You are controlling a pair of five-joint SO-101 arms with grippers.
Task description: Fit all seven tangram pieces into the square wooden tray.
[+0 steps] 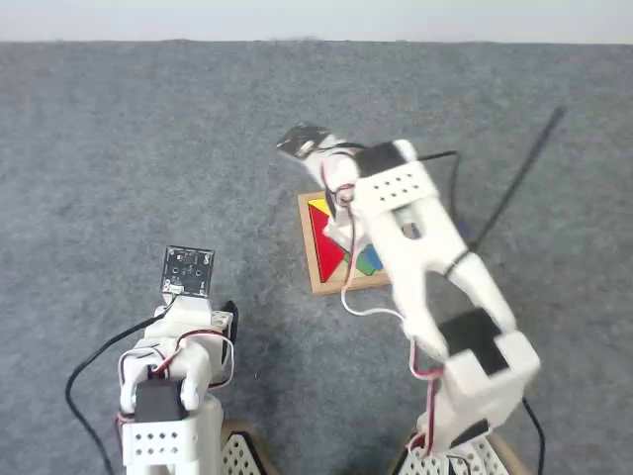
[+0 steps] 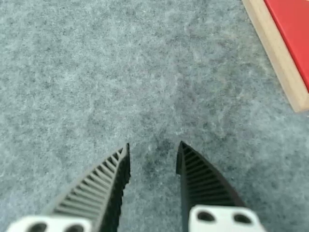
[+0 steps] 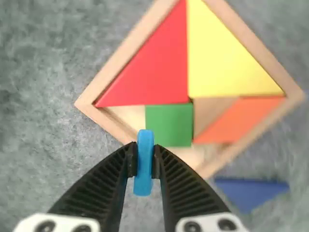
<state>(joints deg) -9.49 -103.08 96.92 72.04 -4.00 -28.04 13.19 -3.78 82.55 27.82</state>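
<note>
Right gripper (image 3: 143, 147) clamps light-blue piece (image 3: 145, 137) edge-on; it probably needs laying flat in the tray (image 3: 99, 92) gap beside green square (image 3: 169, 124). Left gripper (image 2: 153, 147) fingers apart, empty.

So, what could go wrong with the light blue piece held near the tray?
The light blue piece sits edgewise in the right gripper, so it may tip onto the green square or the rim of the tray instead of lying flat. The bare gaps look tight; pushing could shift seated pieces.

Robotics lab bench, grey felt tabletop (image 1: 119, 129), left arm (image 1: 168, 396), right arm (image 1: 435, 267), loose cables (image 1: 376, 313)
</note>
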